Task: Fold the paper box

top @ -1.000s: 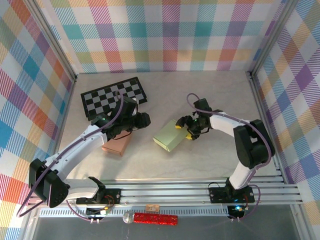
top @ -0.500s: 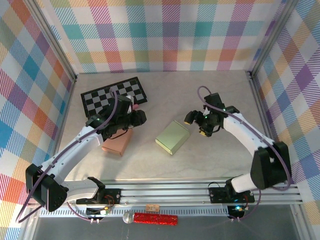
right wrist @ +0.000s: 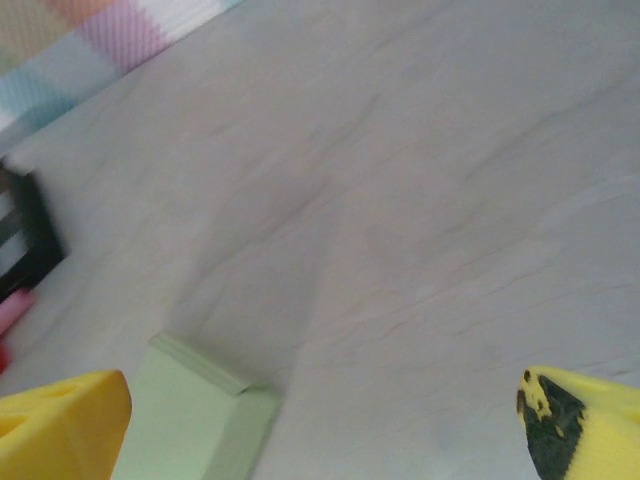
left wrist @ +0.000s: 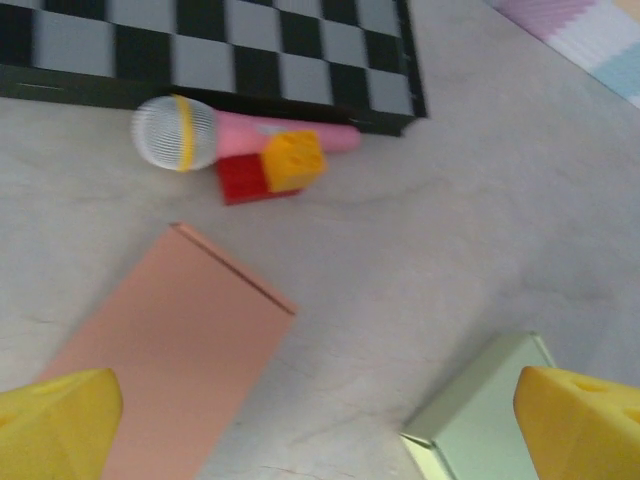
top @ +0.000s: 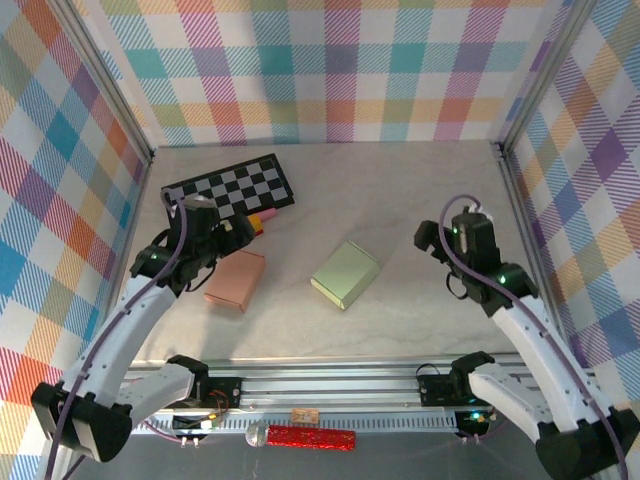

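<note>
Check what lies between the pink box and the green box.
Nothing: the top view shows bare table between the pink box and the green box; they lie apart.

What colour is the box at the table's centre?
Pale green box; clearest in the top external view.

White moulded shells cover the long links of the left arm (top: 125, 325) and the right arm (top: 545, 345), with black housings at each joint. A thin lilac cable (top: 178, 215) trails along the left arm, and a second lilac cable (top: 445, 240) follows the right one. Tiny green lights glow on the black wrist housings. The left base (top: 205, 385) and the right base (top: 450, 385) are black blocks at seven and five o'clock in the overhead view. The left claw (left wrist: 320, 430) has bright yellow wedge fingertips (left wrist: 55, 420). The right claw (right wrist: 320, 425) has matching yellow fingertips (right wrist: 60, 415); its four o'clock tip is smudged black.
</note>
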Robot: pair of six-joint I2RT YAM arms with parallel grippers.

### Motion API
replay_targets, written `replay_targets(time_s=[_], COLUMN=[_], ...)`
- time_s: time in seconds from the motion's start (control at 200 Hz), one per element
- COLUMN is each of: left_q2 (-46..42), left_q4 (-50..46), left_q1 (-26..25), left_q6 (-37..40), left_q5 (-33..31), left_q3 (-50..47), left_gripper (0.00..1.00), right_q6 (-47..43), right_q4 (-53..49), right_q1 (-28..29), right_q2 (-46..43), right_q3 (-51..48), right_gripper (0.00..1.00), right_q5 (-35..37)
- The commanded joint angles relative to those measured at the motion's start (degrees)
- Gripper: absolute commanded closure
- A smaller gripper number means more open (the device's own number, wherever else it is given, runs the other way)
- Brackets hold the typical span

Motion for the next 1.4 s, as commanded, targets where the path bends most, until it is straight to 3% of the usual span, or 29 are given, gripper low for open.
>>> replay_targets(time_s=[0.0,0.1,0.165,0.255,0.475,0.605,0.845,0.995,1.17,1.3,1.395], left_q2=[-1.17,-0.91,-1.85,-3.41,0.11,6.66,19.12,25.61,28.75,28.29,27.82], left_q4=[-4.11,-8.70,-4.03,7.92,28.42,40.07,59.54,68.49,75.21,77.29,81.17], left_q1=[1.32,1.79,2.69,4.92,11.58,15.50,19.30,20.13,20.31,20.05,19.09], left_q6=[0.19,-4.54,0.25,13.67,22.71,23.57,25.82,26.01,28.35,29.00,30.45], left_q5=[-12.75,-28.40,-31.39,-25.70,-15.56,-10.84,1.27,6.82,7.09,7.78,8.21], left_q3=[-1.80,-3.59,-7.46,-14.46,-25.22,-27.98,-28.27,-27.77,-28.38,-29.83,-32.09], left_gripper=[0.00,0.00,0.00,0.00,0.00,0.00,0.00,0.00,0.00,0.00,0.00], right_q6=[-6.23,-14.94,-21.67,-26.13,-29.08,-29.33,-30.94,-34.77,-32.35,-31.59,-31.12], right_q4=[10.20,20.81,24.11,25.91,39.70,48.38,76.94,81.07,87.36,93.96,86.74], right_q1=[-0.43,-0.44,-0.41,-0.65,-2.65,-7.07,-13.17,-14.60,-18.40,-18.59,-18.75], right_q2=[-6.70,-11.70,-11.41,-7.97,2.13,11.17,25.02,28.93,33.81,40.53,40.24], right_q3=[-9.54,-18.74,-21.99,-24.79,-29.84,-29.38,-30.85,-30.00,-30.81,-30.57,-27.14], right_gripper=[0.01,0.01,0.01,0.01,0.01,0.01,0.01,0.01,0.01,0.01,0.01], right_q5=[16.43,22.64,22.52,18.91,8.55,1.38,-10.69,-14.82,-18.58,-16.89,-15.87])
